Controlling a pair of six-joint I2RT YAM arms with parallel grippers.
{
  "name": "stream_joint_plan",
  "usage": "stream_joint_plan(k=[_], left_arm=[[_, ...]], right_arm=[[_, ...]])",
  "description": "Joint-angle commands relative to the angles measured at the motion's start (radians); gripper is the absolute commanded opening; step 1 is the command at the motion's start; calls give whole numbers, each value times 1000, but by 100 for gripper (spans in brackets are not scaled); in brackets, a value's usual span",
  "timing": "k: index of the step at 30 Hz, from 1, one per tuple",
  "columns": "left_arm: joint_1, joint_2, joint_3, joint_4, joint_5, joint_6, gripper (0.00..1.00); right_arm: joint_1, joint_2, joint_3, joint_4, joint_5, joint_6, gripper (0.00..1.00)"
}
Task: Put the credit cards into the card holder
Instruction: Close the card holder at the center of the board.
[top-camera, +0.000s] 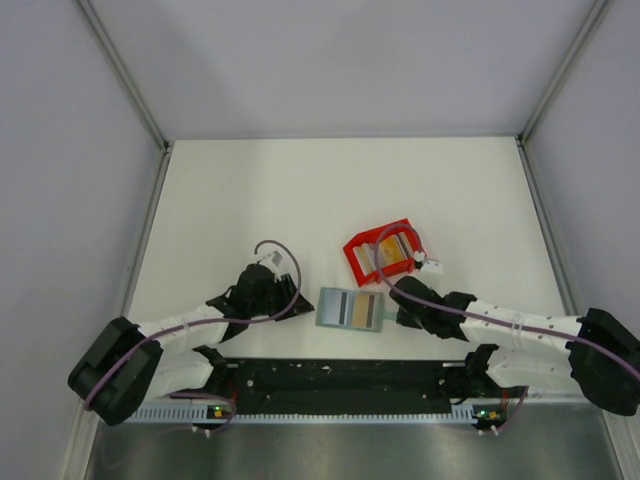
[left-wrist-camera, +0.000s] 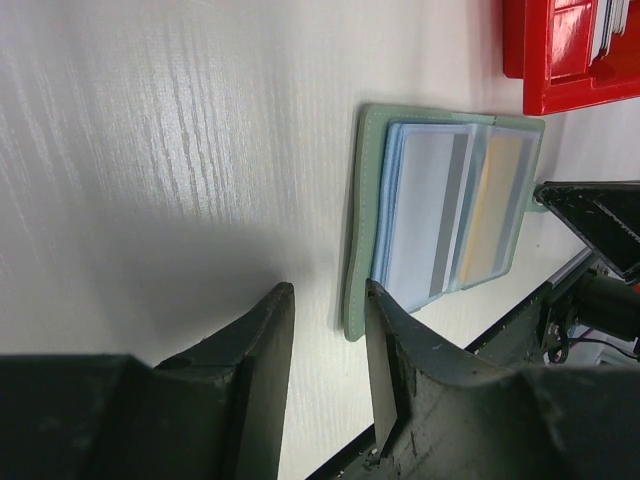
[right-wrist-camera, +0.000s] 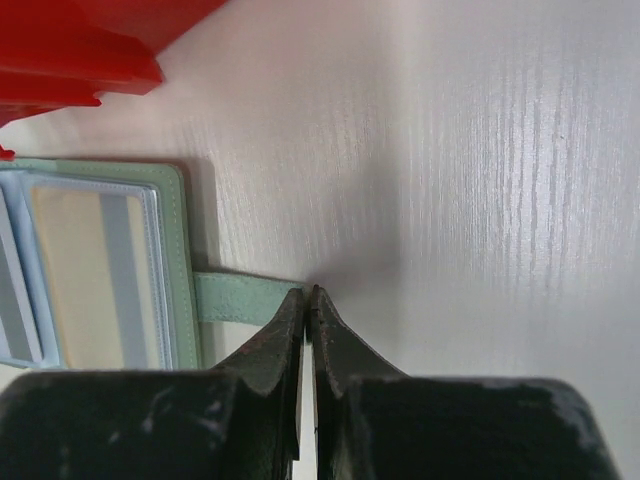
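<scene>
Right gripper (right-wrist-camera: 308, 292) jaws are pressed shut at the card holder's (right-wrist-camera: 178, 250) strap (right-wrist-camera: 240, 297) end; left gripper (left-wrist-camera: 328, 292) jaws stand part-open (empty, I see) beside that holder.

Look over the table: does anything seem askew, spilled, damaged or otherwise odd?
Nothing looks spilled or damaged. The only slight oddity is the red bin, which sits turned at an angle to the card holder. The holder lies open and flat, with cards tucked squarely in its pockets.
</scene>
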Motion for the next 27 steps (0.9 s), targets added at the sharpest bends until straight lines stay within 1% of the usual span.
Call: stream_joint_plan(k=[1, 4, 8, 10, 13, 15, 17, 18, 19, 23, 25, 27], left_arm=[[-3, 8, 15, -23, -7, 31, 39], [-3, 7, 15, -24, -5, 33, 39], [-3, 7, 15, -21, -3, 34, 39], [-3, 8, 17, -20, -3, 37, 39], [-2, 8, 20, -24, -2, 40, 39], [-2, 8, 20, -27, -2, 42, 39], [-3, 8, 21, -32, -3, 43, 39], [-2, 7, 21, -33, -5, 43, 39], [-2, 7, 21, -33, -3, 43, 39], [-2, 4, 26, -36, -5, 45, 38], [-3, 2, 26, -36, -3, 45, 39], [-3, 1, 26, -33, -3, 43, 39]], right_arm=[[-14, 10, -24, -72, 33, 61, 0], [-14, 18, -34, -80, 28, 70, 0], [-14, 81, -15, -77, 25, 21, 0], [-14, 122, -4, -79, 25, 6, 3], [-14, 141, 19, -108, 42, -4, 10], [-15, 113, 41, -150, 63, -7, 20], [-14, 61, 58, -186, 86, -13, 37], [-14, 32, 65, -198, 102, -19, 43], [-14, -6, 72, -210, 118, -31, 46], [-19, -138, 112, -258, 149, -71, 50], [-19, -192, 127, -253, 135, -82, 49], [-19, -211, 134, -212, 105, -105, 47]])
